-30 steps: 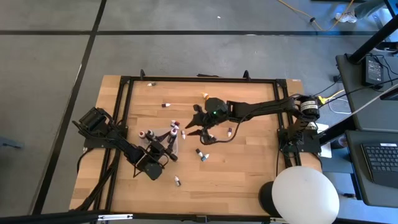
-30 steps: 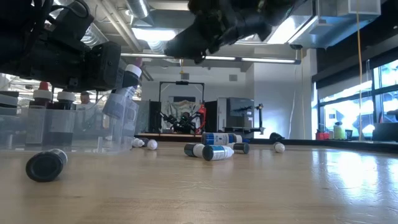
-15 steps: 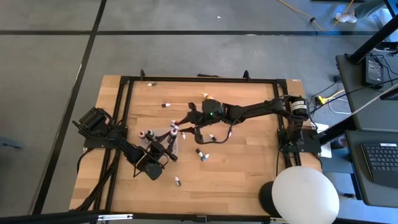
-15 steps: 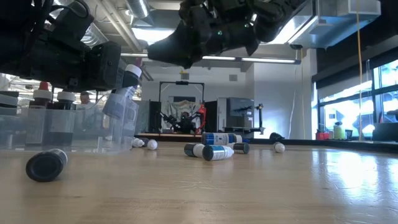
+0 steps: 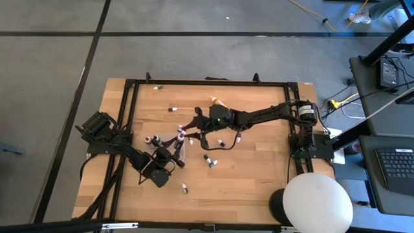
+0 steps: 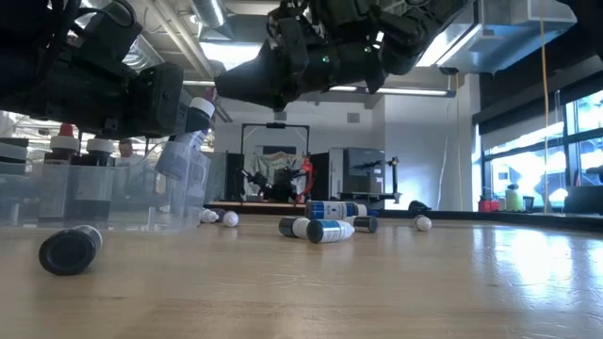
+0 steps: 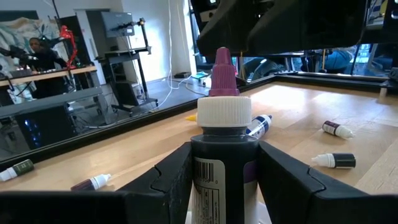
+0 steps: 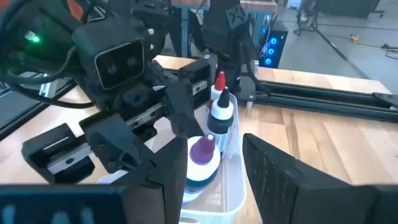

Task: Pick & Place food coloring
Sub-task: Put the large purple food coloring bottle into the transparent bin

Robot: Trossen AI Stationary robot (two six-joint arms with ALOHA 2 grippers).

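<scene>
My left gripper (image 5: 173, 155) is shut on a dark food coloring bottle (image 7: 224, 163) with a white cap and purple tip, over the clear tray (image 5: 167, 146) at the table's left. In the low view this bottle (image 6: 187, 143) tilts above the tray (image 6: 94, 198). Two more bottles, one red-tipped (image 8: 219, 81), stand in the tray. My right gripper (image 5: 188, 131) hangs open just right of the tray, pointing at it, with nothing between its fingers (image 8: 177, 177). My left gripper pinches the bottle's dark body (image 7: 225, 149) just under the white cap, one finger on each side. The fingers come at it level. The bottle leans, cap uppermost; its lower end is hidden by the fingers and the tray wall.
Loose bottles lie on the wooden table: an orange one (image 5: 216, 101) at the back, two (image 5: 211, 161) right of the tray, one (image 5: 184, 189) near the front, others (image 5: 173, 109) farther back. One white-capped bottle (image 6: 68, 250) lies close to the low camera. A black frame (image 5: 207, 82) borders the table.
My right gripper has moved toward the table's left, toward the tray, sinking a little and tipping its fingers downward. My left gripper and its bottle have kept still.
</scene>
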